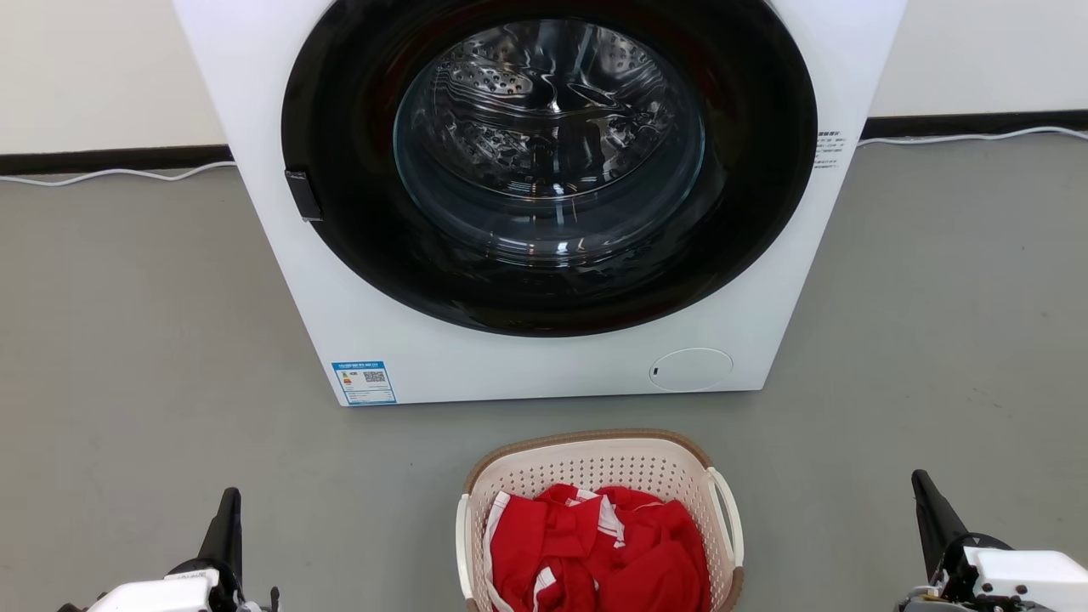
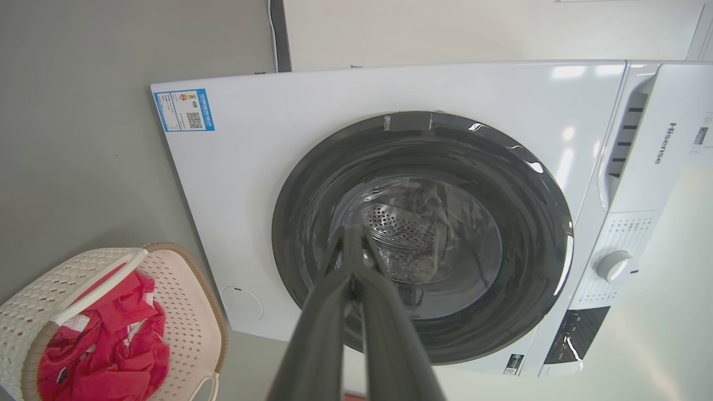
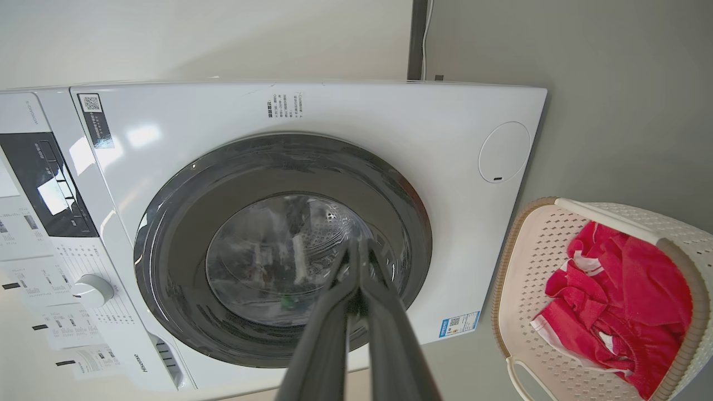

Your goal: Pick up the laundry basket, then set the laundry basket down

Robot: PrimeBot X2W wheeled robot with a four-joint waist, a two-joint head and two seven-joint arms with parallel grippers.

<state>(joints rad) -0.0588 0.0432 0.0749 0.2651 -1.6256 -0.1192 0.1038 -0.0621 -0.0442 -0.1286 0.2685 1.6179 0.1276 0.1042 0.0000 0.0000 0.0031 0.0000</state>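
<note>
The laundry basket [image 1: 586, 467] stands on the grey floor just before the washing machine, at the bottom middle of the head view. It is cream perforated plastic with a brown rim and white side handles, and holds red and white clothes [image 1: 595, 552]. It also appears as the laundry basket [image 2: 184, 312] low left in the left wrist view and the laundry basket [image 3: 535, 262] at right in the right wrist view. My left gripper [image 1: 229, 501] is at the lower left, shut and empty, well apart from the basket. My right gripper [image 1: 922, 489] is at the lower right, also shut and empty.
A white front-loading washing machine [image 1: 357, 297] with a dark round door [image 1: 548, 161] shut stands right behind the basket. Bare grey floor [image 1: 127, 340] stretches to either side. A white cable [image 1: 110, 174] runs along the wall's dark skirting.
</note>
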